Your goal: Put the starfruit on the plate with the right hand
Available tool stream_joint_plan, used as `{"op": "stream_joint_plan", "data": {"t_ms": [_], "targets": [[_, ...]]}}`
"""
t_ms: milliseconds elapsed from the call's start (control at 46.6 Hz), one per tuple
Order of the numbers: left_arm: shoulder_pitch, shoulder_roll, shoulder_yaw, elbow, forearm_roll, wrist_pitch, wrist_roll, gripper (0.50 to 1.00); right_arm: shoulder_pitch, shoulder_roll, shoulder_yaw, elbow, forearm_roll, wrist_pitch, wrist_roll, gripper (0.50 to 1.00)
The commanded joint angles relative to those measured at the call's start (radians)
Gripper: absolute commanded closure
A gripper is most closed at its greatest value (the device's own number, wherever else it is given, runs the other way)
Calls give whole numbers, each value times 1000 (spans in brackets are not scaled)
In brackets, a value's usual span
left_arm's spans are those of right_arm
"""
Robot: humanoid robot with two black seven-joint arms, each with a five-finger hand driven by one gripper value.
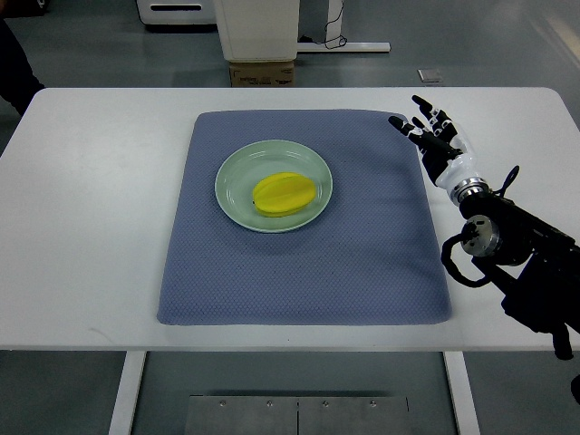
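Now starfruit on plate, right robot hand spread, arm cropped

One top view is provided. The white table is seen steeply from above, from the robot's side, filling most of the frame. Floor is included along the upper and lower edges.

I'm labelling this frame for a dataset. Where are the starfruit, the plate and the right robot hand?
starfruit [285, 194]: top view, middle of the yellow fruit.
plate [234, 178]: top view, bare green surface left of the fruit.
right robot hand [437, 138]: top view, middle of the hand, fingers spread.
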Motion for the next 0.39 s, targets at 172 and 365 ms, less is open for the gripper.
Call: {"op": "stream_joint_plan", "data": {"t_ms": [172,365], "targets": [[0,0,0,0,0,0,0,500,-11,6,-3,-56,-2,7,2,500],[0,0,0,0,0,0,0,500,-14,6,-9,-62,-2,7,2,500]]}}
